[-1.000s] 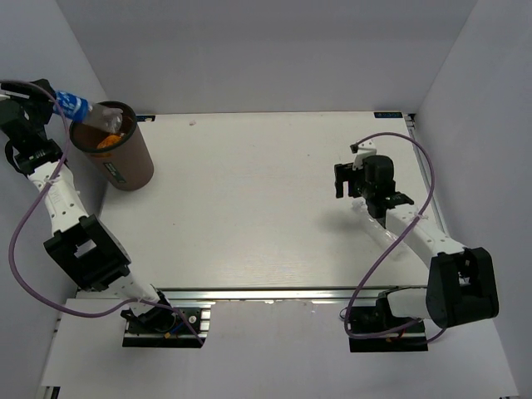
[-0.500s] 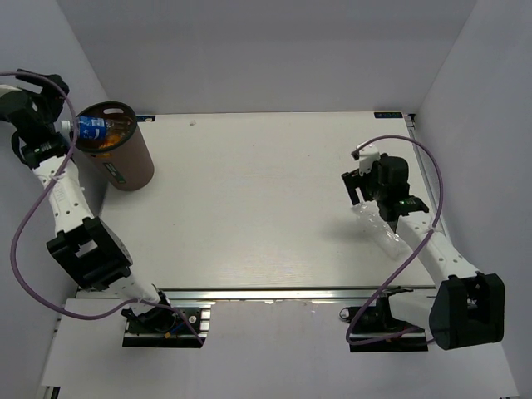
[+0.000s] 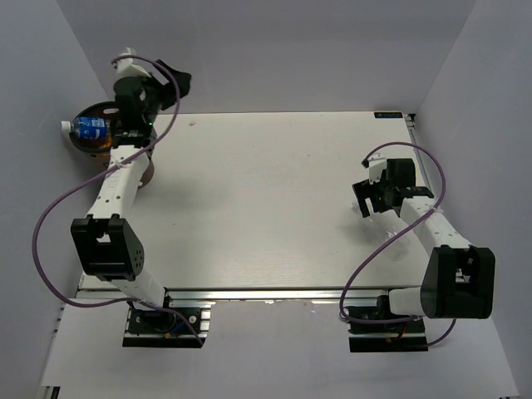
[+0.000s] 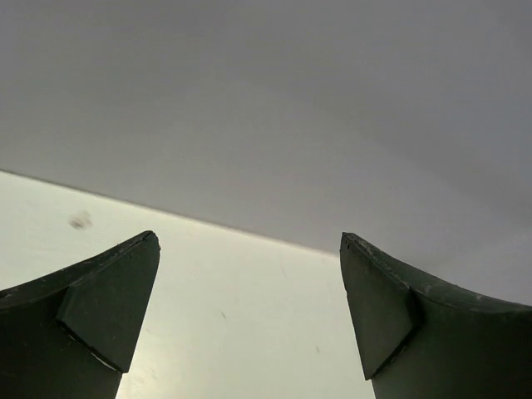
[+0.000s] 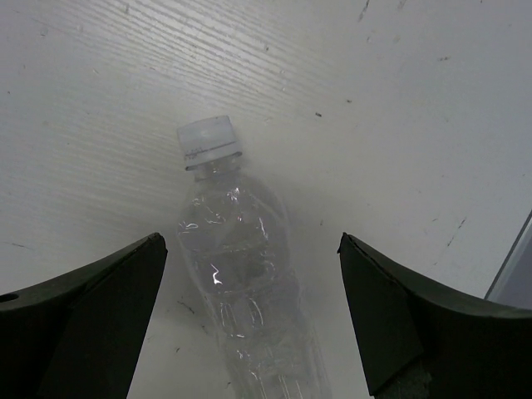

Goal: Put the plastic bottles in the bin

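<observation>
Just released, the blue-label bottle point(image 3: 90, 128) sat at the bin point(image 3: 83, 112) mouth; left fingers point(image 4: 108, 299) stood open, empty; right fingers point(image 5: 91, 307) gaped astride the clear bottle point(image 5: 237, 274).

You're looking at a round dark-brown plastic bin point(image 3: 91, 109) with a black rim; the clear plastic bottle point(image 3: 91, 127) across its mouth has a blue label and white cap. Far right of the bin, a colourless crinkled plastic bottle point(image 5: 241, 283) with a white cap lies on the white, finely streaked tabletop point(image 3: 249, 191).
</observation>
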